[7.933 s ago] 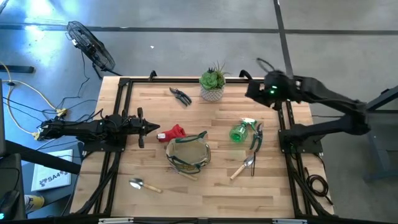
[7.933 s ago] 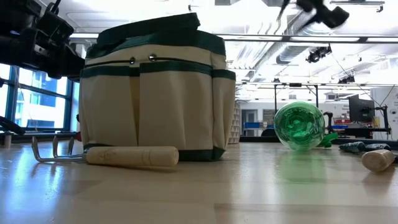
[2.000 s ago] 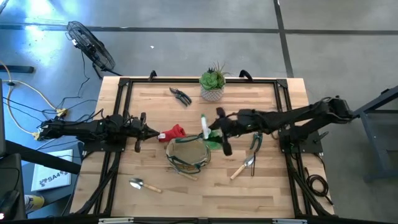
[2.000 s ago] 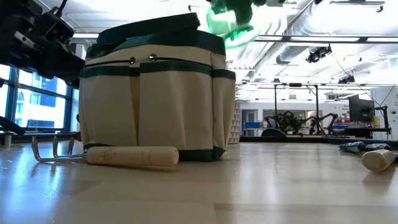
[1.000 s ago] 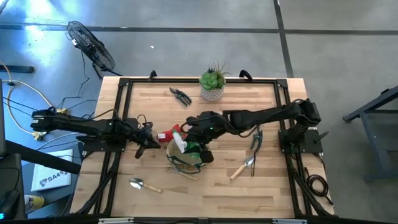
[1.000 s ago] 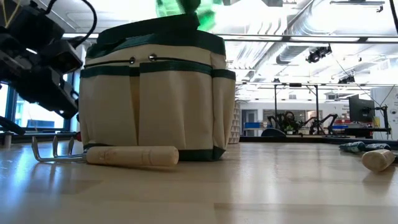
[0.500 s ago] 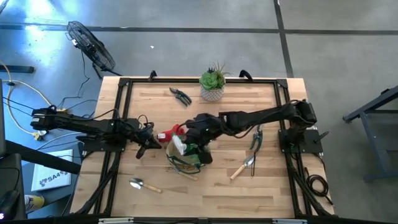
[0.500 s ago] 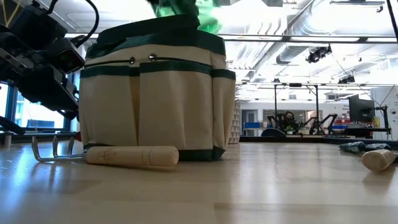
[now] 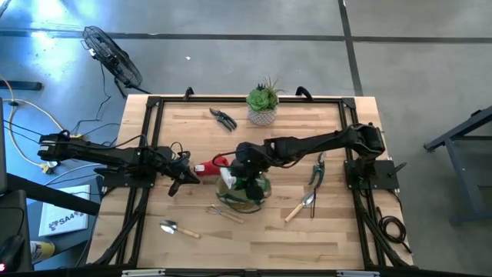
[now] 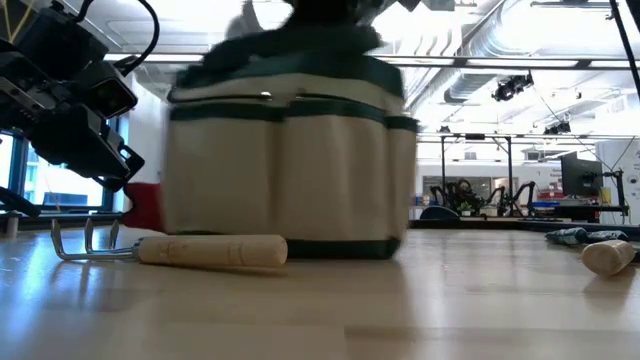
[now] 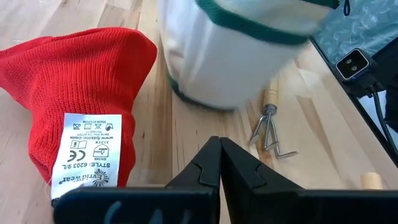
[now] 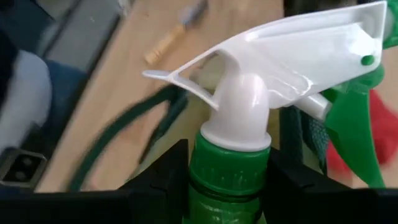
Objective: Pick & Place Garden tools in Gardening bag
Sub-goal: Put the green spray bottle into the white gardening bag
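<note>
My right gripper (image 9: 240, 175) is shut on a green spray bottle with a white trigger head (image 12: 273, 56) and hangs over the mouth of the tan, green-trimmed gardening bag (image 9: 246, 191). The bottle's green body (image 9: 250, 187) reaches down into the bag. The bag stands on its base on the table (image 10: 290, 160). My left gripper (image 11: 219, 168) is shut and holds nothing, low over the table just left of a red glove (image 11: 74, 93). A wooden-handled hand rake (image 10: 210, 250) lies in front of the bag. My right gripper pinches the bottle's green collar (image 12: 227, 177), just under the white trigger head, between its two fingers (image 12: 166, 171). The fingers come slanting down from the table's right. The trigger head sticks out beyond the fingers, and the bottle's body below the fingers is hidden in the wrist view.
Dark pruning shears (image 9: 223, 118) and a succulent in a white pot (image 9: 264, 104) stand at the far side. A green-handled pruner (image 9: 317, 169) and a trowel (image 9: 300, 206) lie right of the bag. Another trowel (image 9: 178, 228) lies near the front left.
My right gripper has sunk toward the bag and tipped further down, bringing the spray bottle's body into the bag's mouth. The bag has slid a little along the table toward its right edge. The rake in front of it has stayed in place.
</note>
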Tool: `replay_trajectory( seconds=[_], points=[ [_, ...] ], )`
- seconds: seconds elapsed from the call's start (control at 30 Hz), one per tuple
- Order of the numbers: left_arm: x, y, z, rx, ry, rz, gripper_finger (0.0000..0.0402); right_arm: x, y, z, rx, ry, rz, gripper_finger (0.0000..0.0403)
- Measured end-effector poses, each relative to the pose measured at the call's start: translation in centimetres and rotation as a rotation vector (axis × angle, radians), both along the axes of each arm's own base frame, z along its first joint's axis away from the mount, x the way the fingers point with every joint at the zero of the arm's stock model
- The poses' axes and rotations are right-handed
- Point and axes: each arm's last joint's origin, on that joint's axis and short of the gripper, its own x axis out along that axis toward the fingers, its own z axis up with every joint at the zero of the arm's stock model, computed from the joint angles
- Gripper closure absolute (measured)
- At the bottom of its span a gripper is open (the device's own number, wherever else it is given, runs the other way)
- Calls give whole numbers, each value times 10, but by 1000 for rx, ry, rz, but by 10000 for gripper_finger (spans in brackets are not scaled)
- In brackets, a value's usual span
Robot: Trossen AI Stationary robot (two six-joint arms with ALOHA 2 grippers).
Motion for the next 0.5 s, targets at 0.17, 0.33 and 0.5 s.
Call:
replay_trajectory(
  seconds=[0.17,0.33,0.5],
  points=[
    [0,0,0,0,0,0,400,-4,-2,-4,-47,58,-23,265],
    [0,0,0,0,0,1,400,-4,1,-5,-86,44,4,265],
    [0,0,0,2,-1,1,400,-5,0,-5,-102,57,-14,262]
  ],
)
